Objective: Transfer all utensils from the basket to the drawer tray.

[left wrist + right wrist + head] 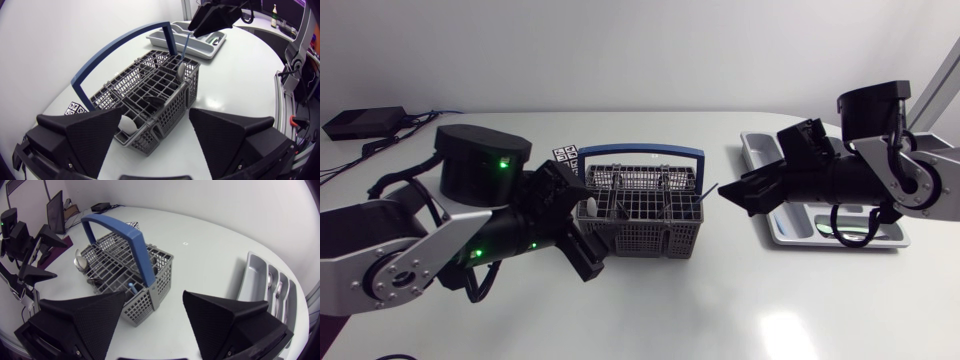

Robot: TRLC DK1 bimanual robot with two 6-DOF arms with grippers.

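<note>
From above, the basket (650,238) sits mid-table, with the left gripper (578,222) close at one end and the right gripper (732,193) just beyond the other. The right arm hides much of the tray (760,150). The head view does not show the finger gaps clearly, but each wrist view does: both grippers are spread wide and hold nothing, with the basket ahead of their fingers. The left wrist view shows a spoon (179,73) and a blue utensil (185,46) standing in the far compartments and a white piece (127,125) in the near one. The right wrist view looks most clearly into the tray, where a second spoon (270,281) and what looks like a fork (279,287) lie in neighbouring slots. The handle (120,230) arches over the basket's middle, crossing the path down into it. Marker tags (565,153) lie just behind the basket
</note>
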